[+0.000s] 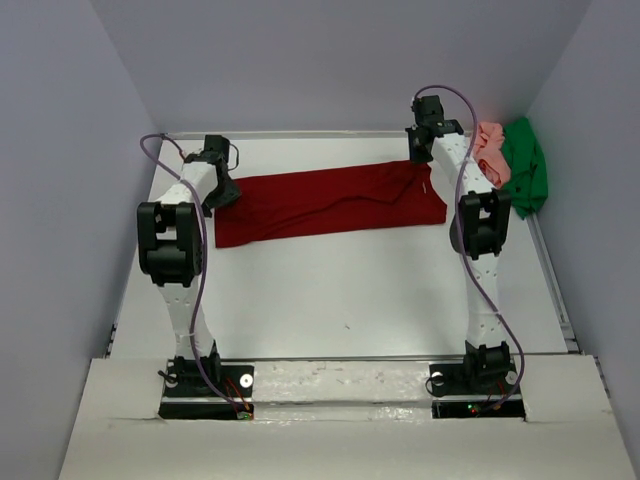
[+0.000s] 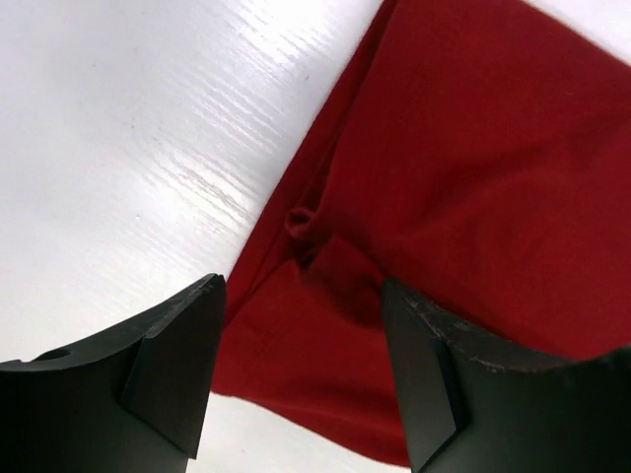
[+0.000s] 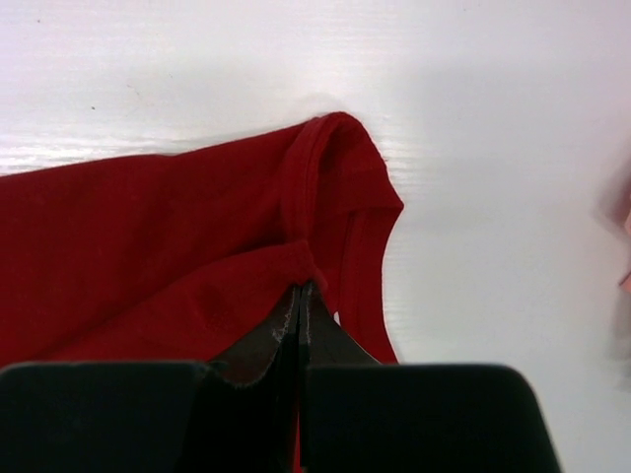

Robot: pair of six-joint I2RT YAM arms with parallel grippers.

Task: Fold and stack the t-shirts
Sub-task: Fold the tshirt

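Note:
The dark red t-shirt [image 1: 330,205] lies as a long folded strip across the far half of the white table [image 1: 340,290]. My left gripper [image 1: 222,190] hangs over its left end. In the left wrist view this gripper [image 2: 301,286] is open, the red cloth [image 2: 473,148] lying loose below between the fingers. My right gripper [image 1: 425,165] is at the strip's right end. In the right wrist view it [image 3: 304,286] is shut, with a fold of the red shirt [image 3: 148,236] pinched at its tips beside the collar. The pink t-shirt [image 1: 490,150] and the green t-shirt [image 1: 525,175] lie bunched at the far right.
Grey walls close the table in on the left, back and right. The pink and green heap sits against the right wall, just past my right arm. A pink blur [image 3: 619,212] shows at the right edge of the right wrist view.

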